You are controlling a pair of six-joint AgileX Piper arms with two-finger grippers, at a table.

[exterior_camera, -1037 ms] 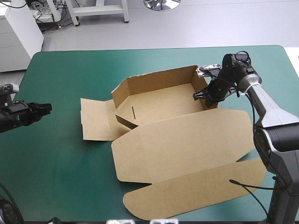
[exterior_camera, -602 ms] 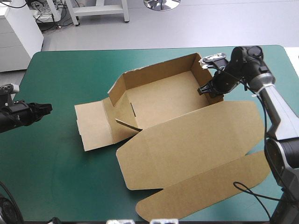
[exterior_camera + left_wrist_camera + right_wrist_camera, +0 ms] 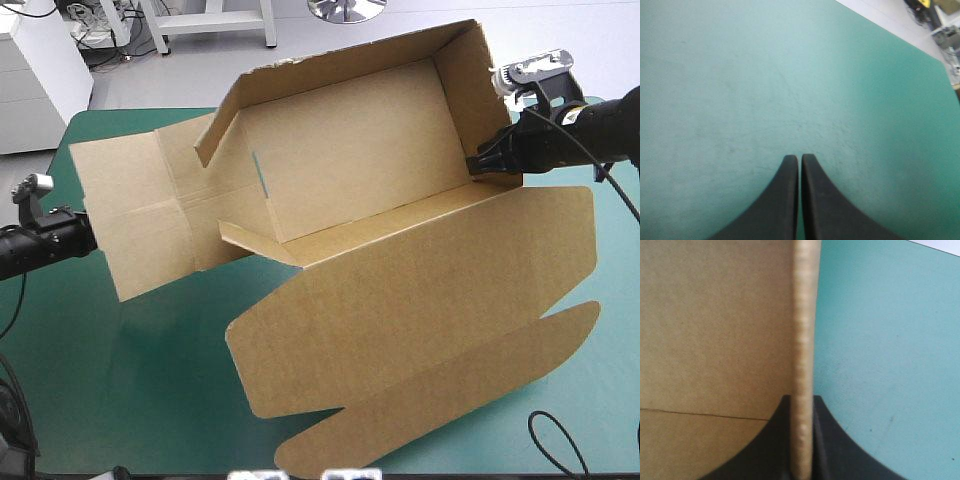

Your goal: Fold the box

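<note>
The brown box (image 3: 360, 160) hangs tilted above the teal-green table, its back and right walls raised, its left flap (image 3: 130, 220) spread out and its long lid (image 3: 420, 320) drooping toward the front edge. My right gripper (image 3: 480, 163) is shut on the box's right wall; in the right wrist view the wall's edge (image 3: 802, 340) runs straight up between the black fingers (image 3: 832, 445). My left gripper (image 3: 90, 238) sits low at the table's left side, partly behind the left flap. In the left wrist view its fingers (image 3: 785, 200) meet over bare cover, shut on nothing.
Bare teal-green cover (image 3: 120, 380) lies at the front left under the lifted box. A loop of black cable (image 3: 560, 440) rests at the front right corner. The far left corner of the table (image 3: 90, 125) shows beyond the flap.
The right gripper has lifted the box off the table and swung it up and to the right. The left flap now overhangs the left gripper. The left arm has barely moved.
</note>
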